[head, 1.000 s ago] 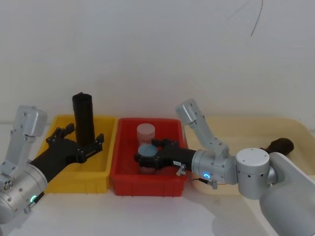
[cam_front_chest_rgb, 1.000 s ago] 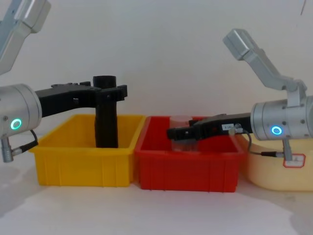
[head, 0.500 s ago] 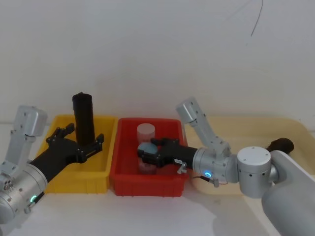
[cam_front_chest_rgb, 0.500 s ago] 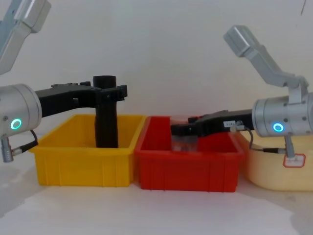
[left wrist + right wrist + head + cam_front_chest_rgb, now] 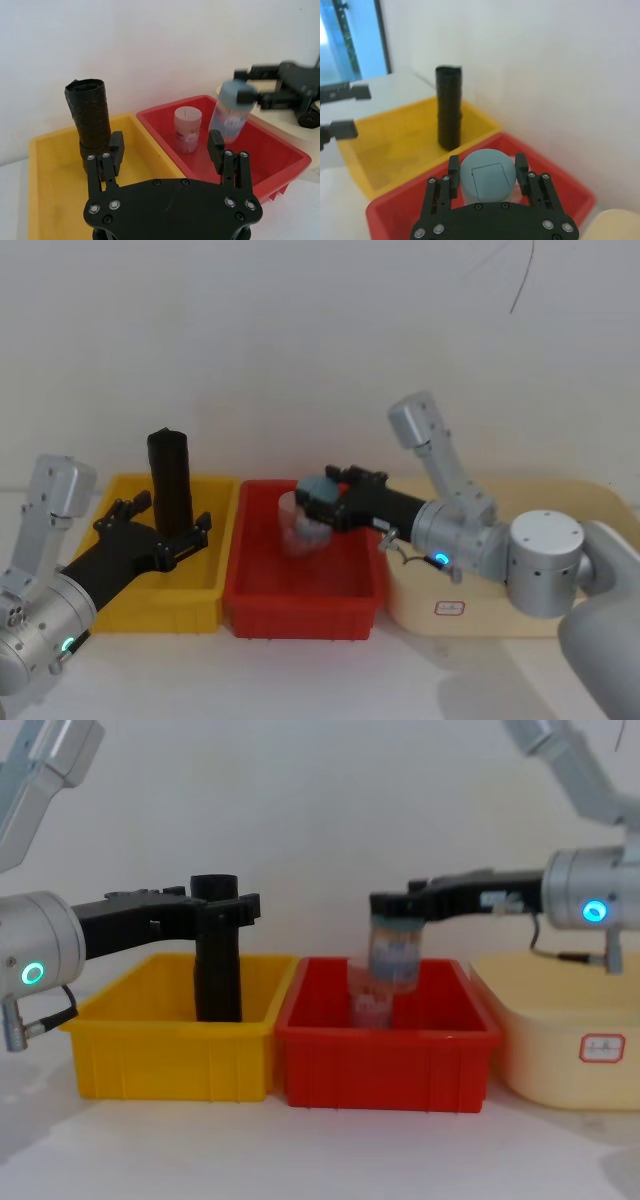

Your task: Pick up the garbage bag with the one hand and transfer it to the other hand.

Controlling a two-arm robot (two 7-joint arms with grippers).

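Observation:
The garbage bag [image 5: 170,480] is a black roll standing upright in the yellow bin [image 5: 150,605], also seen from the side as the roll [image 5: 217,955] and the roll [image 5: 91,116]. My left gripper [image 5: 160,520] hovers open just in front of it, at the height of the roll's top in the chest view [image 5: 238,906]. The roll stands beyond one finger [image 5: 115,145], not between the two. My right gripper [image 5: 320,502] is shut on a clear jar with a blue lid [image 5: 396,952], held partly above the red bin [image 5: 385,1065].
A second jar with a pink lid [image 5: 188,129] stands in the red bin [image 5: 300,615]. A cream tray [image 5: 570,1060] sits to the right of the bins. A white wall runs close behind everything.
My right gripper has lifted the blue-lidded jar partly out of the red bin. The left arm and the black roll have not moved.

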